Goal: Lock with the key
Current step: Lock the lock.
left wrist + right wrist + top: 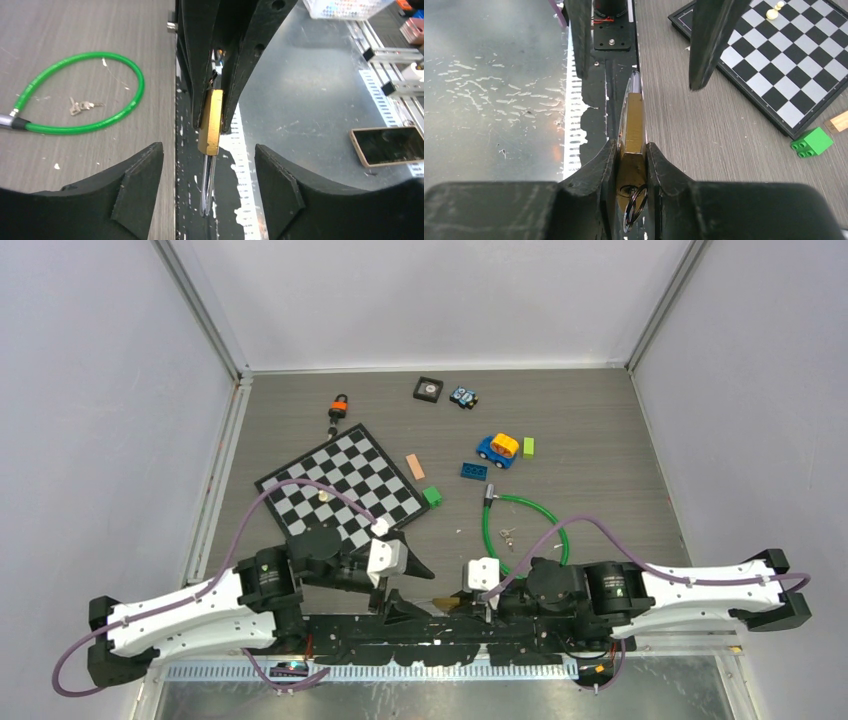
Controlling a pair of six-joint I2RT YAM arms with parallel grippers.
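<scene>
One chessboard point(350, 475) sits centre-left, one green cable lock point(486, 528) right of centre. Bottom centre, two grippers meet: the right gripper point(631, 150) clamps one brass padlock point(634, 115), key ring point(636, 202) at its keyhole; the left gripper point(209, 150) stands wide astride its shackle point(207, 190).

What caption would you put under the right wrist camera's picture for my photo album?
Right pincer clamps a brass padlock edge-on, key ring at its base, chessboard off to the side.
</scene>
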